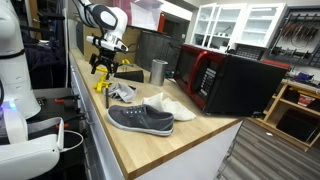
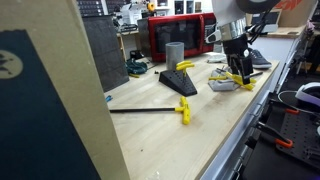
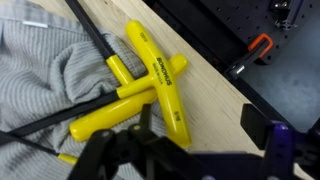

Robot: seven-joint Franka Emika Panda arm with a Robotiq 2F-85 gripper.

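Observation:
Several yellow T-handle hex keys [image 3: 150, 78] with black shafts lie crossed, partly on a grey cloth [image 3: 45, 65] and partly on the wooden counter [image 3: 215, 95]. In the wrist view my gripper [image 3: 199, 125] hangs just above them with its jaws wide apart. The end of one yellow handle reaches in beside the left finger [image 3: 143, 126], and bare wood shows between the fingers. In both exterior views the gripper [image 1: 105, 62] [image 2: 238, 68] points down over the yellow tools [image 1: 101, 82] [image 2: 240, 80] near the counter's edge.
A grey shoe [image 1: 140, 119] and a white cloth [image 1: 170, 103] lie on the counter near the grey cloth [image 1: 122, 92]. Behind stand a metal cup [image 1: 158, 71] and a red-and-black microwave [image 1: 225, 80]. Another yellow-handled key [image 2: 184, 112] and a black wedge [image 2: 178, 80] lie further along.

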